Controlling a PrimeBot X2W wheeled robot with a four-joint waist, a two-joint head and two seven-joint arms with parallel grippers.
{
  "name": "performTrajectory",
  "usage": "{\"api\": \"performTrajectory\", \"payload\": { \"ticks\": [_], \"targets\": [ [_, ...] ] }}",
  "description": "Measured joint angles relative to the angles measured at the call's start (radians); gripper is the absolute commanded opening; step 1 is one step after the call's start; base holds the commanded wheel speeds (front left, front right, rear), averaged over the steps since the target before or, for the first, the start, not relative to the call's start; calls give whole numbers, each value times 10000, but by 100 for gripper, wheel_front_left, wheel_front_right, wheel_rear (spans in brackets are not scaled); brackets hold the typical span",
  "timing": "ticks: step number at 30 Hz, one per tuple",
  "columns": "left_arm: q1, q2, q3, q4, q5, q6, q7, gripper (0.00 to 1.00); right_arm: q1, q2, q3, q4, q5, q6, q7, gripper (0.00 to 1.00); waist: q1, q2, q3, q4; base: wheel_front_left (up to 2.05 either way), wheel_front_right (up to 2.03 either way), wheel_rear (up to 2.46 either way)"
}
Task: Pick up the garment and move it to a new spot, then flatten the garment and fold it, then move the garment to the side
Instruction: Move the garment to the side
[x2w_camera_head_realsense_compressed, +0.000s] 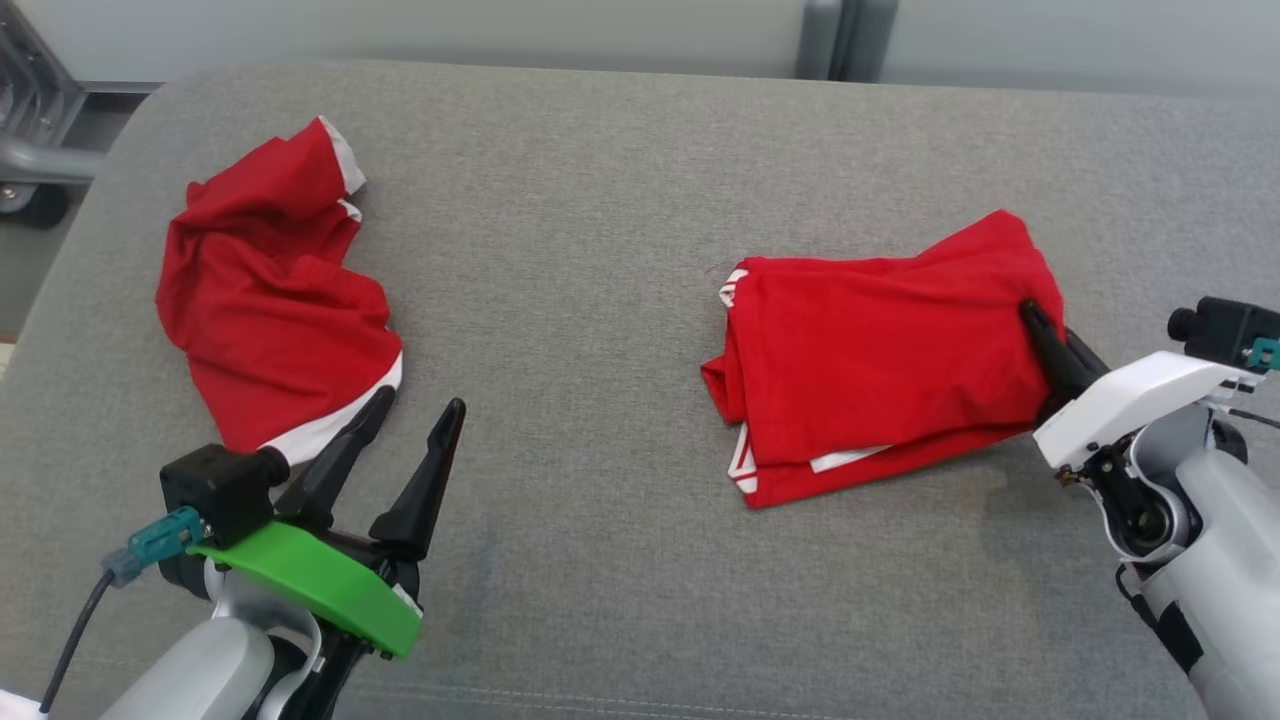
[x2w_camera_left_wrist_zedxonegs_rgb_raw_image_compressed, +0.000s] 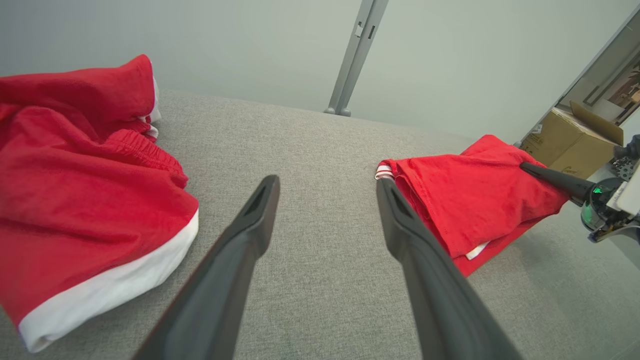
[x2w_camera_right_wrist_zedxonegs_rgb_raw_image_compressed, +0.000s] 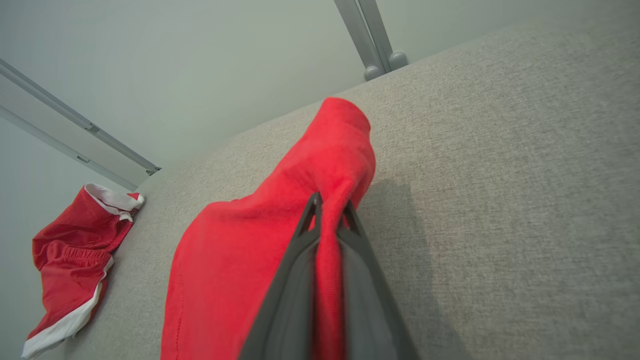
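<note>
Shows a grey padded desk (x2w_camera_head_realsense_compressed: 600, 200) bearing a folded red garment (x2w_camera_head_realsense_compressed: 880, 340) right of centre and crumpled red shorts (x2w_camera_head_realsense_compressed: 270, 310) far left, the garment's right edge pinched in the closed right tool (x2w_camera_head_realsense_compressed: 1035, 320), the left tool (x2w_camera_head_realsense_compressed: 420, 400) gaping empty just beside the shorts.

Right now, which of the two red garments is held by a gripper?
The folded red garment on the robot's right: the right gripper is shut on its edge. The crumpled red garment lies free beside the open left gripper.
</note>
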Motion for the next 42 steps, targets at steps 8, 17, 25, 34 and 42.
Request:
{"api": "performTrajectory", "payload": {
  "ticks": [8, 17, 25, 34, 42],
  "targets": [
    [-396, 174, 0, -746, 462, 10, -63, 100, -364, -370, -330, -190, -61, -15, -6, 0, 0, 0, 388, -730, 0, 0, 0],
    [-709, 520, -52, -1273, 943, 58, -44, 100, -691, -278, -399, -297, -59, -50, -113, 0, 0, 0, 1029, -1761, 0, 0, 0],
    [-787, 826, -36, -1615, 1095, 82, 86, 100, -1261, -215, -378, -336, -209, -50, -268, 0, 0, 0, 1575, -2746, 0, 0, 0],
    [-1046, 1166, -31, -2157, 1465, 128, 420, 100, -1775, -188, -387, -295, -307, -46, -366, 0, 0, 0, 2155, -3837, 0, 0, 0],
    [-1549, 1333, -54, -2874, 1615, 130, 807, 100, -2680, -888, -813, -125, -564, -182, -470, 0, 0, 0, 3013, -4281, 0, 0, 0]
  ]
}}
